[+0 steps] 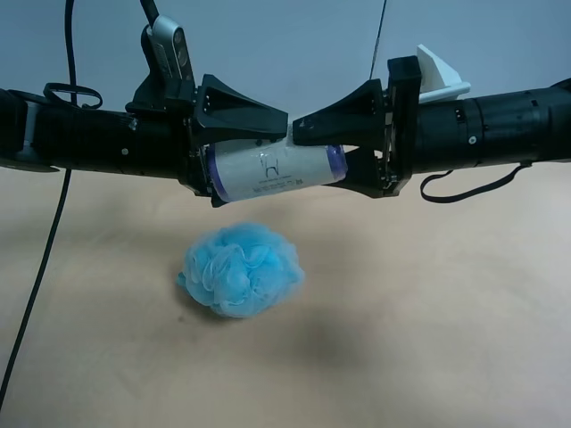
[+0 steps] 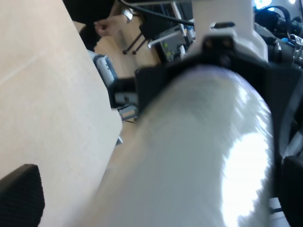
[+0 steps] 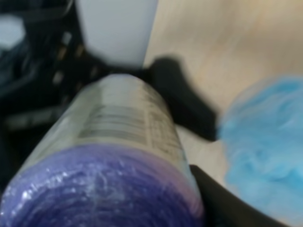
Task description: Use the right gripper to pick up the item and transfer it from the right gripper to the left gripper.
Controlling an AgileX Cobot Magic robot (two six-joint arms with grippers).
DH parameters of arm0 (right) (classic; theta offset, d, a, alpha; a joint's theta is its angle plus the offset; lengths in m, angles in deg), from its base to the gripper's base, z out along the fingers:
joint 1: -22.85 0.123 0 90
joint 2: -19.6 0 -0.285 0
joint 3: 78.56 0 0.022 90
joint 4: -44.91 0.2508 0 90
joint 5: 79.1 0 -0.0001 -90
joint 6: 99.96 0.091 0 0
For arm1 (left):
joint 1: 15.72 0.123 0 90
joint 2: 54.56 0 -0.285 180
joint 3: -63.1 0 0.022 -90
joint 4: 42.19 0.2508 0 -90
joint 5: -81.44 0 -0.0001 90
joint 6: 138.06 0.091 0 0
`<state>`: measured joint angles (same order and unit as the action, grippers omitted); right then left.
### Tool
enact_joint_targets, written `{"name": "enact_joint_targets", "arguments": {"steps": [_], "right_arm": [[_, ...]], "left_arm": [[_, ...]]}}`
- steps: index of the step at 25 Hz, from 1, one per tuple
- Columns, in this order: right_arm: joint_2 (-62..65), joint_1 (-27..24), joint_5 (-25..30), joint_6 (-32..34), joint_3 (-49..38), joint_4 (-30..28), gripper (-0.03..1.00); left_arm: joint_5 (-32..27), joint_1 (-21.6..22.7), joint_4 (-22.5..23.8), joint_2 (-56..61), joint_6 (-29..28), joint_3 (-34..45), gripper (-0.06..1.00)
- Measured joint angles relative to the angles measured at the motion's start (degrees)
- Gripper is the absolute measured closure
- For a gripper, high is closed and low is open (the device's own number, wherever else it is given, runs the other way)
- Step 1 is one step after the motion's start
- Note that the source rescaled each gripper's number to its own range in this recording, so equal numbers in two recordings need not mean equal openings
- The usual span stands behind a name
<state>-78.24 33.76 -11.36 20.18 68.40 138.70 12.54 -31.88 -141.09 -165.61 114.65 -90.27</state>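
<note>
The item (image 1: pixel 272 172), a cream-labelled cylinder with purple ends, hangs level in mid-air between both grippers. The right gripper (image 1: pixel 314 160), with the white wrist piece, comes in from the exterior high view's right and is shut on the item's purple end. The left gripper (image 1: pixel 257 160), with the silver capsule, comes in from that view's left. Its fingers stand open around the item's other end, the upper tip just above the label. The item fills the right wrist view (image 3: pixel 123 123) and the left wrist view (image 2: pixel 199 142), where one finger pad (image 2: pixel 19 194) stands apart from it.
A fluffy blue mesh bath puff (image 1: pixel 243 269) lies on the tan table (image 1: pixel 446 312) right below the item; it also shows in the right wrist view (image 3: pixel 265 142). A black cable (image 1: pixel 40 259) hangs down at the exterior high view's left.
</note>
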Motion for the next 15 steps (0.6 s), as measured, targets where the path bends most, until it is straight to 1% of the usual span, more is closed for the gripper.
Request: {"name": "enact_joint_targets", "arguments": {"steps": [4,8,15], "right_arm": [[-0.1,0.2,0.0,-0.1,0.0,1.1,0.97],[-0.1,0.2,0.0,-0.1,0.0,1.0,0.97],[-0.1,-0.3,0.0,-0.3,0.0,0.1,0.97]], "left_arm": [[-0.5,0.0,0.2,-0.1,-0.4,-0.1,-0.06],[-0.5,0.0,0.9,-0.1,-0.7,-0.1,-0.06],[-0.7,0.0,3.4,-0.1,-1.8,-0.1,-0.06]]}}
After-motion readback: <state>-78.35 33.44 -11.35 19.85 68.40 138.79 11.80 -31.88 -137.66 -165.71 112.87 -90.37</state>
